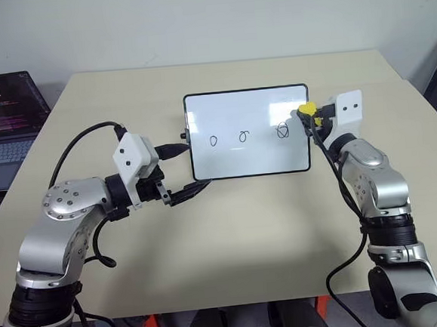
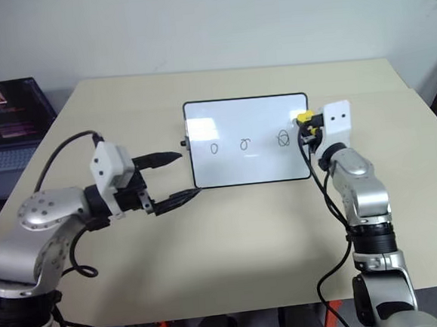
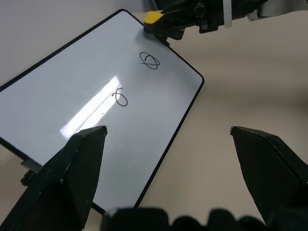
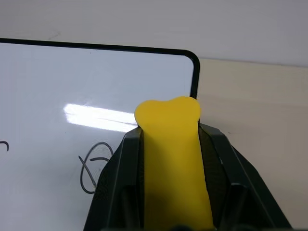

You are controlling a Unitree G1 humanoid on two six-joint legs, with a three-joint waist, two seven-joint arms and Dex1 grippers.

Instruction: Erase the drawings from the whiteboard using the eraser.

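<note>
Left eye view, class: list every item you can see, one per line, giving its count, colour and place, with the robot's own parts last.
Table: one, beige, under everything.
Whiteboard: one, white with black frame, mid-table.
Drawings: three, black loops, in a row on the board.
Eraser: one, yellow, at the board's right edge by the rightmost loop.
Laptop: one, dark, screen lit, beyond the table's left edge.
Left gripper: black fingers open, at the board's lower left corner.
Right gripper: shut on the eraser.

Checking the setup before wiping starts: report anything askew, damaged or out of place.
Nothing stands out. The whiteboard is intact, with three drawings unsmeared. The right gripper holds the eraser at the board's right edge; the left gripper is open at its left edge.
</note>
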